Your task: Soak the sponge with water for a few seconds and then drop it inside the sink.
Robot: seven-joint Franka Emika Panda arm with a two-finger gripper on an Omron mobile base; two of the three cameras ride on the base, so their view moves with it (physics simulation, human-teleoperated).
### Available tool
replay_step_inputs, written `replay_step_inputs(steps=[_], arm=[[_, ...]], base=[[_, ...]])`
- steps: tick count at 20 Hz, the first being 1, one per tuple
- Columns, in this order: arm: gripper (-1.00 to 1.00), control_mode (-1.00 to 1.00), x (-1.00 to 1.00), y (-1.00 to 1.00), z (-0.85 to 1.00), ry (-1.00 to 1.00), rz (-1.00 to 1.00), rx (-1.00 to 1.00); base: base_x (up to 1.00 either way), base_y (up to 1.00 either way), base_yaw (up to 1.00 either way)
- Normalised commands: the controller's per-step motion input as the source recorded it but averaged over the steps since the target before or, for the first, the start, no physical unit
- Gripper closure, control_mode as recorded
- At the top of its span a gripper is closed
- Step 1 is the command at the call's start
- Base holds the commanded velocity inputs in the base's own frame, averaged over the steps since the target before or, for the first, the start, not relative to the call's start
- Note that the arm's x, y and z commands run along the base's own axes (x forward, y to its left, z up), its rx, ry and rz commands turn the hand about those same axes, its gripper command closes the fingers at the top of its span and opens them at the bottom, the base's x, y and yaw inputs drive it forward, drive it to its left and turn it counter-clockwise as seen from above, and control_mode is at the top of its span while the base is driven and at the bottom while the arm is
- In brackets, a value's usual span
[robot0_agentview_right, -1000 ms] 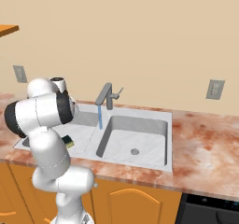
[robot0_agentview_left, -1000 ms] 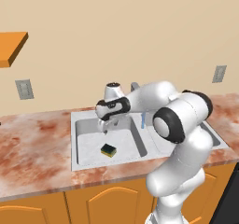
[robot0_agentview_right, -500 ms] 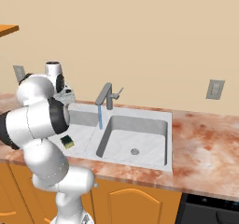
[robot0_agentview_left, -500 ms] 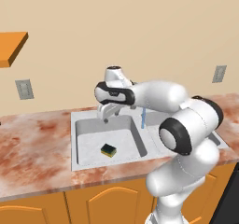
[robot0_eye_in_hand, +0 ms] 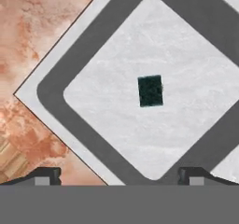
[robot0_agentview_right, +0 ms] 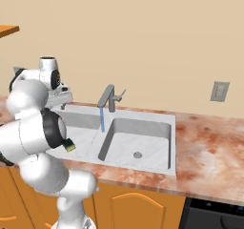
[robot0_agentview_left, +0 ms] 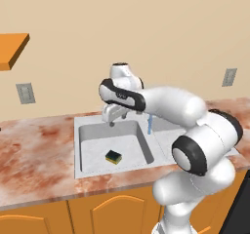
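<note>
Your white arm with the dark joints (robot0_agentview_left: 171, 106) rises from the lower right of the left base view, bends at the elbow and reaches left, wrist turned down. The two-finger pincer (robot0_agentview_left: 113, 117) hangs pointing downward, jaws spread wide with nothing between them. In the hand view both dark fingertips (robot0_eye_in_hand: 46, 175) sit far apart.

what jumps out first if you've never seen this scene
The big white arm bent over the sink. Next, the sponge lying loose on the left basin's floor, with the open tool empty above it. Water runs from the faucet by the divider.
</note>
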Motion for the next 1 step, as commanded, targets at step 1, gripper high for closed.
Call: replay_step_inputs(steps=[1], arm=[[-1.0, -1.0, -0.45, 0.0, 0.16, 0.0, 0.0, 0.0]], base=[[0.0, 0.0, 0.0]])
